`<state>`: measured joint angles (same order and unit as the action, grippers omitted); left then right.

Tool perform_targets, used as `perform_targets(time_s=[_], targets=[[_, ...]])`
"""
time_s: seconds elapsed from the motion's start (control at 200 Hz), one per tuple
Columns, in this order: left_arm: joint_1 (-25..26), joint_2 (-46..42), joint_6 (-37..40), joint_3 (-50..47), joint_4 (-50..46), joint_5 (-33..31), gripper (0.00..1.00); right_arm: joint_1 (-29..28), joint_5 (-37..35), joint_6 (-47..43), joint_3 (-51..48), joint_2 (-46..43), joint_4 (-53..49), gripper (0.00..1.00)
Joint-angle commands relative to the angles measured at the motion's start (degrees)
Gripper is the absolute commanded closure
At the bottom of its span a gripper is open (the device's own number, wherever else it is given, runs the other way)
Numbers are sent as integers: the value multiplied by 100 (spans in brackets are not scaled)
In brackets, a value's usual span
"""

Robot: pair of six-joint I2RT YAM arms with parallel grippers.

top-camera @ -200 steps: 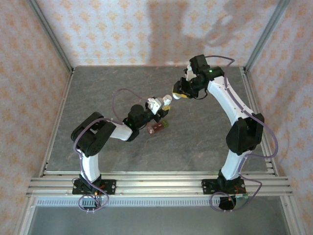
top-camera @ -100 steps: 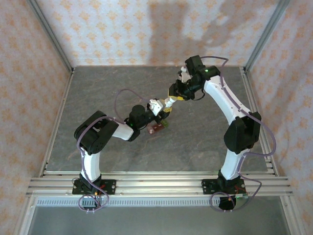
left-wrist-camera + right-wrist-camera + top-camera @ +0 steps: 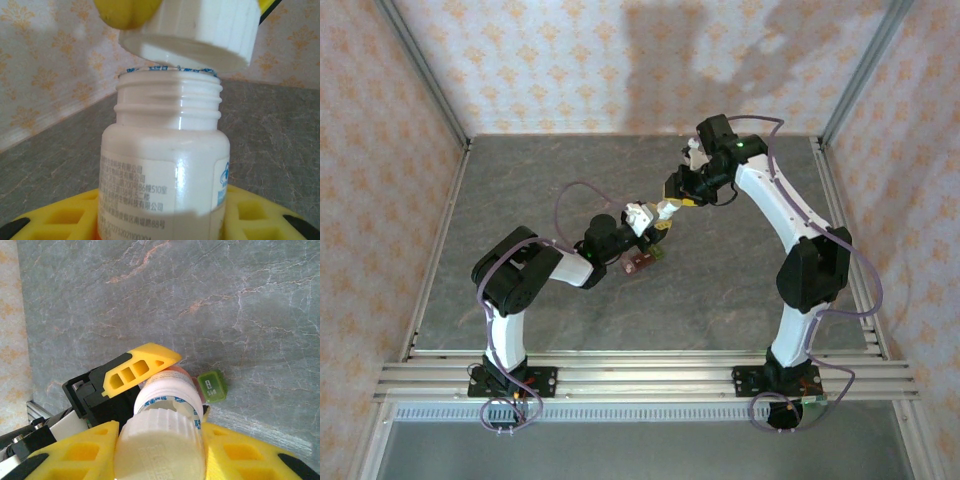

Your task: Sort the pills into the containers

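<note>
Containers (image 3: pixel 640 262) lie near the table's (image 3: pixel 520 190) middle, just under the left gripper (image 3: pixel 646 218), which clamps a bottle (image 3: pixel 165 170). The right gripper (image 3: pixel 678 196), pinching the cap (image 3: pixel 190 30), has moved closer. The cap is held tilted just above the mouth, so sorting probably hasn't started.

Even bright light, soft shadows on the back wall (image 3: pixel 720 50), bottle (image 3: pixel 165 170) faintly glossy, near cap (image 3: pixel 200 30) perhaps blurred.

The label (image 3: pixel 135 195) on the white bottle (image 3: pixel 167 132) carries Chinese print and digits, too fine to read. The green container lid (image 3: pixel 212 386) bears blurred letters.
</note>
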<state>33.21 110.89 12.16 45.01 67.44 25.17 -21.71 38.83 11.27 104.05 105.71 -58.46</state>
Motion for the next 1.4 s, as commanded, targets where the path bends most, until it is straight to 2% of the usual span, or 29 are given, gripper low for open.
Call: perform_targets(time_s=[0.0,0.991,1.231,1.396], targets=[[-68,-112,168,60,274,130,100,5,-137,-132,-72,117,-140,62],[-16,-446,148,-23,208,384,100,23,180,-10,92,472,53,63],[-15,-526,342,-21,-9,445,100,26,-54,-201,159,559,-218,63],[-4,-442,124,81,207,333,100,14,33,169,-80,512,-12,62]])
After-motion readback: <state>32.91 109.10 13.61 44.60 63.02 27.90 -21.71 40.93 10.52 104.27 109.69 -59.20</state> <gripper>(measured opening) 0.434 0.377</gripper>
